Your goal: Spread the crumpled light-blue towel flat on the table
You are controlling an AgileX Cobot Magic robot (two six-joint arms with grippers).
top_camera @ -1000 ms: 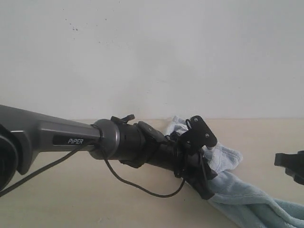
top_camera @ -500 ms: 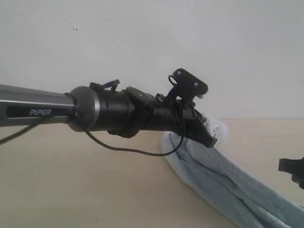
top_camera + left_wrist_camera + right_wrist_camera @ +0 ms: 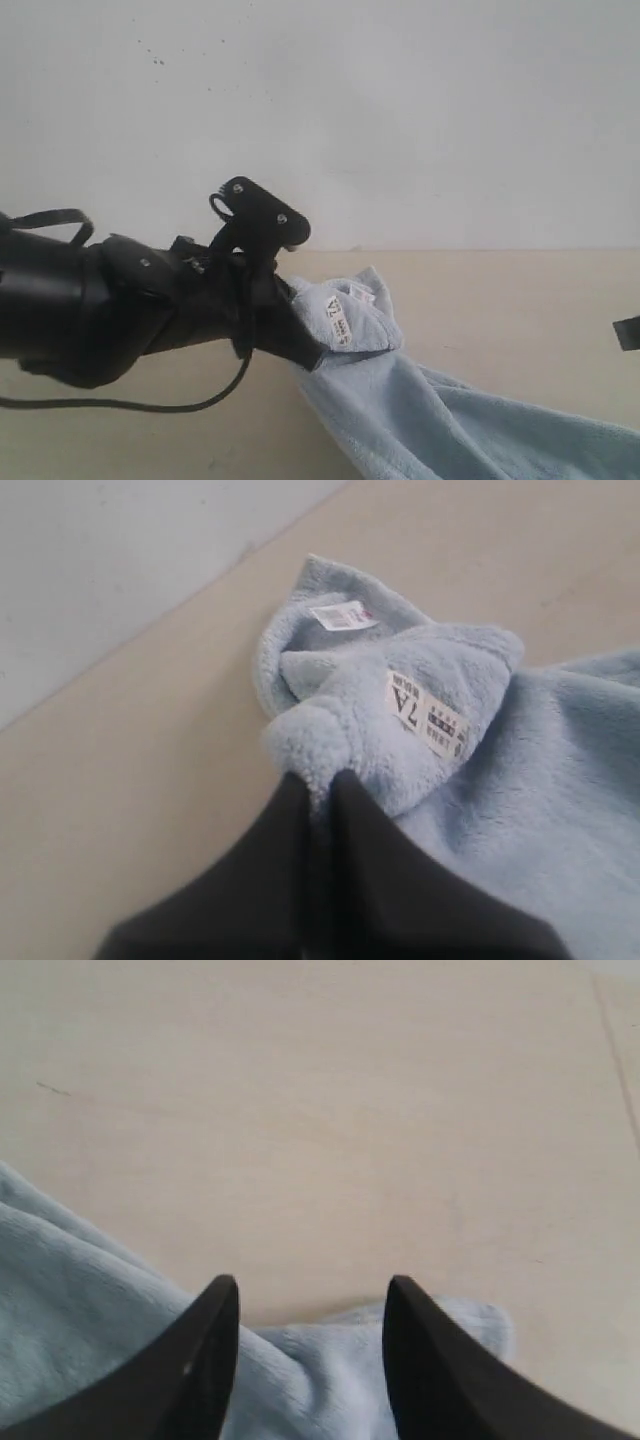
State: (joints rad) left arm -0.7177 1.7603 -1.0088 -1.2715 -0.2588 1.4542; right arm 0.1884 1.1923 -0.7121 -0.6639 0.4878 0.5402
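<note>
Exterior view: my left claw (image 3: 308,352) pinches one corner of the large pale light-blue fluffy terry towel (image 3: 430,425) and holds it up off the smooth pale beige wood-look desk (image 3: 520,290). The towel's long axis runs from that pinch down and rightward toward my right claw (image 3: 628,332), which shows only as a sliver at the frame edge. Left wrist view: fingers (image 3: 370,850) pressed together, pile bunched at the tips, white sewn tag (image 3: 428,715) just beyond. Right wrist view: right claw (image 3: 312,1285) part open, holding nothing, with a towel corner lying on the desk between its fingers. Can't tell if it touches. The right arm is nearer that free end, so I judge the next move is to close there, then pull apart along the axis.
</note>
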